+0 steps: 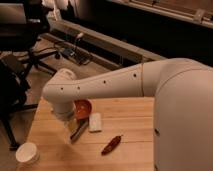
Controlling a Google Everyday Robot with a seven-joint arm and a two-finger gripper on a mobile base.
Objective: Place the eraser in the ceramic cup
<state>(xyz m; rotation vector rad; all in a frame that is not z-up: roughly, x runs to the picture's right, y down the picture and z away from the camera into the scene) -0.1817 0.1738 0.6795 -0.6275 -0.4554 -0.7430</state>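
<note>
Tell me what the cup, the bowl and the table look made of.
The cup looks pale cream and matte, likely ceramic. The bowl is orange-red and smooth with a slight sheen: plastic or glazed, I can't tell which. The table is light wood with plank seams showing. The gripper is above the eraser, just in front of the bowl.

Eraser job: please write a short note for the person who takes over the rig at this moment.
Gripper: well above the left part of the wooden table, over the eraser; not gripping it yet.
Eraser: slanted, just in front of the orange bowl, left of the white block.
Ceramic cup: front left corner, well apart from the gripper.
Done: gripper is above the eraser.
Left: secure the eraser, carry it to the cup, release it inside.
</note>
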